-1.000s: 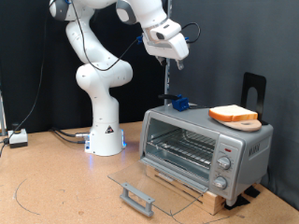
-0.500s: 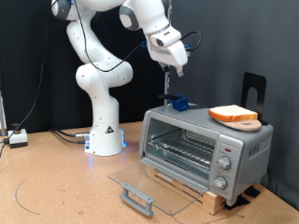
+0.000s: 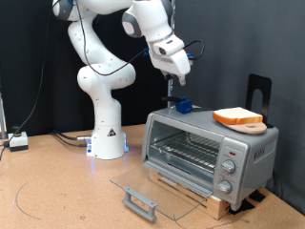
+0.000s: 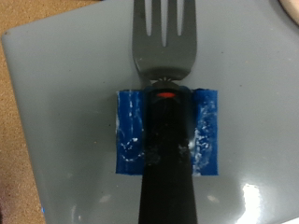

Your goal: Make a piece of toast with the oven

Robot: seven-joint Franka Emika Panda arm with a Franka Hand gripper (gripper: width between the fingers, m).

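Observation:
The silver-grey oven stands at the exterior view's right with its glass door folded down open and its wire rack bare. The piece of toast lies on a round wooden board on the oven's top. A fork with a black handle lies flat in a blue holder on the oven's top, at its left end. My gripper hangs just above the fork's handle. In the wrist view, the fork and blue holder fill the middle; my fingers do not show there.
The oven rests on a low wooden stand. A black bracket rises behind the oven's right end. The robot's white base stands to the left of the oven. Cables and a box lie at the far left.
My gripper has turned and come down slightly towards the fork's handle. The fork, toast and oven have not moved.

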